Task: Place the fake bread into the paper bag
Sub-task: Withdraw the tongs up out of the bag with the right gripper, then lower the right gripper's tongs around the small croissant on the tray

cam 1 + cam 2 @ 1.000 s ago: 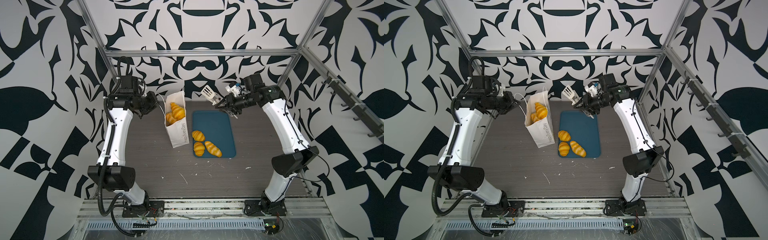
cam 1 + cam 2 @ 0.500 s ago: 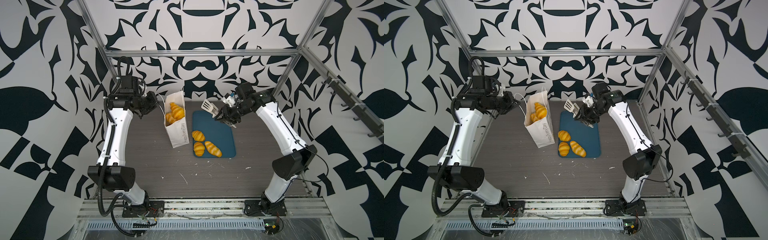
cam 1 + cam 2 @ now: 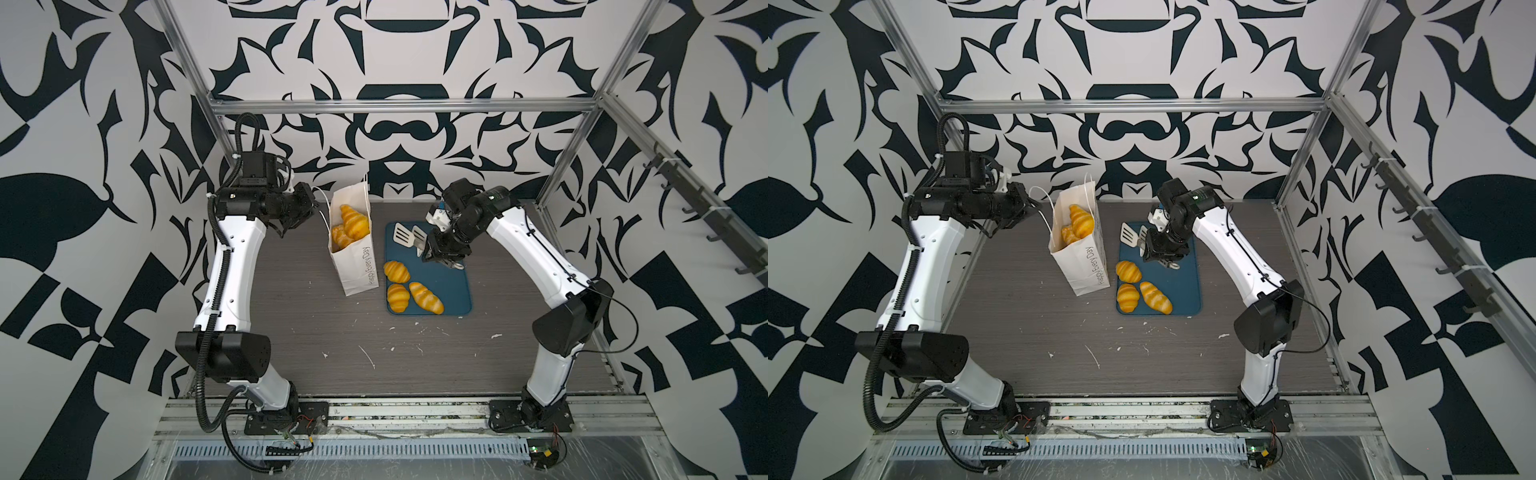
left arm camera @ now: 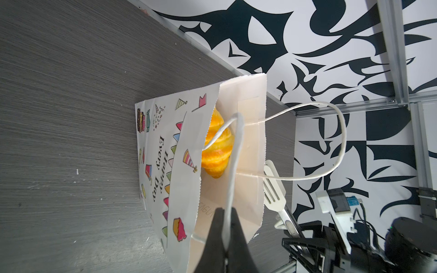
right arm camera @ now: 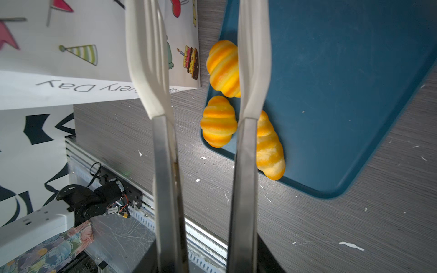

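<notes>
Right hand [image 3: 438,251], clamped on parted tongs [image 3: 402,235], hovers just behind three glossy, pale-striped orange toy pastries [image 3: 397,271] (left hand [image 4: 226,212] pinches the bag's [image 4: 160,153] cord [image 4: 233,165]).

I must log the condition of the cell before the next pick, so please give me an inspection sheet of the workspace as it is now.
Surface: grey wood-grain table.
Job's things: paper bag upright, mouth open, fake bread inside; three more pastries on the blue tray.
Clutter: small white scraps on the table's front half.
Grippers: left gripper shut on the bag's cord handle; right gripper holds tongs, empty, above the tray.
Cables: black hose along the left arm; thin black cable looping by the right arm.
Surroundings: black-and-white patterned walls, aluminium frame, hook rail on the right wall.
</notes>
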Robot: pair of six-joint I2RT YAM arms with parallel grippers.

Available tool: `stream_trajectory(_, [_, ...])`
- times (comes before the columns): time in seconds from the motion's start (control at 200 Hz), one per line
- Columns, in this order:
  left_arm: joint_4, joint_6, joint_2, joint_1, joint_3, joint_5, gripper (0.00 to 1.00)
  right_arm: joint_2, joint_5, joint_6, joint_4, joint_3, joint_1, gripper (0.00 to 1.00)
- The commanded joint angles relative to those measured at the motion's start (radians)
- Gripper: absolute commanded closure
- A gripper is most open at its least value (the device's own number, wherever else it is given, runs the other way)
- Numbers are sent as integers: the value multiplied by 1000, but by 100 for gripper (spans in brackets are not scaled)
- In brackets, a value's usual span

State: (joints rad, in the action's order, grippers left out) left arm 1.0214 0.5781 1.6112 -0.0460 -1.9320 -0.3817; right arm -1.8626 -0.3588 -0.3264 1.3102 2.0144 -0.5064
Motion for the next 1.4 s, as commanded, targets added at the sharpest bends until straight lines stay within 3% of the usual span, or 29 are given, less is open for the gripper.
stream_trajectory(0.0, [-3, 5, 5, 5, -7, -13, 100, 12, 67, 39, 20, 13, -20, 54])
stream_trajectory(0.365, [-4, 8, 11, 5, -10, -15, 100, -50, 158, 59, 53, 37, -82, 52])
stream_trajectory(1.395, [7, 2, 19, 5, -22, -20, 100, -138, 233, 99, 40, -12, -147, 52])
